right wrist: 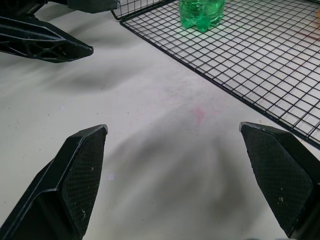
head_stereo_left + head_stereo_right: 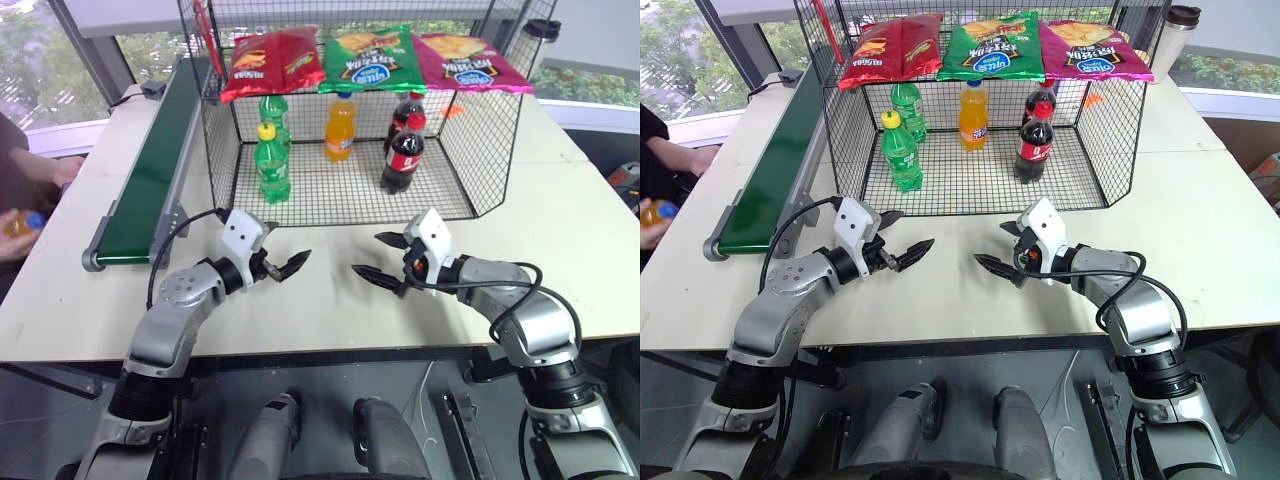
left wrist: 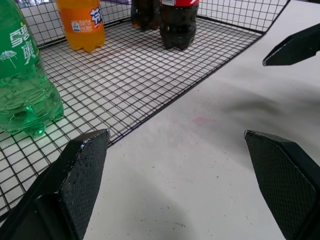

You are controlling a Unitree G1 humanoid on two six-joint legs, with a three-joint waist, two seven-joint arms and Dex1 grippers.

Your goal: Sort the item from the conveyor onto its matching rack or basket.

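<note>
1. Orange soda bottle (image 2: 22, 223), blue-capped, is sitting in a person's hand (image 2: 12, 235) beside the conveyor (image 2: 150, 170); its label is unreadable.
2. Your left gripper (image 2: 283, 254) and right gripper (image 2: 379, 257) are hovering over the table (image 2: 560, 210), jaws apart, before the cage (image 2: 480, 120).

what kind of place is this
Probably a test bench set up like a shop sorting station: a small conveyor belt runs along a white table, beside a black wire cage stocked with soda bottles and topped with chip bags.
</note>
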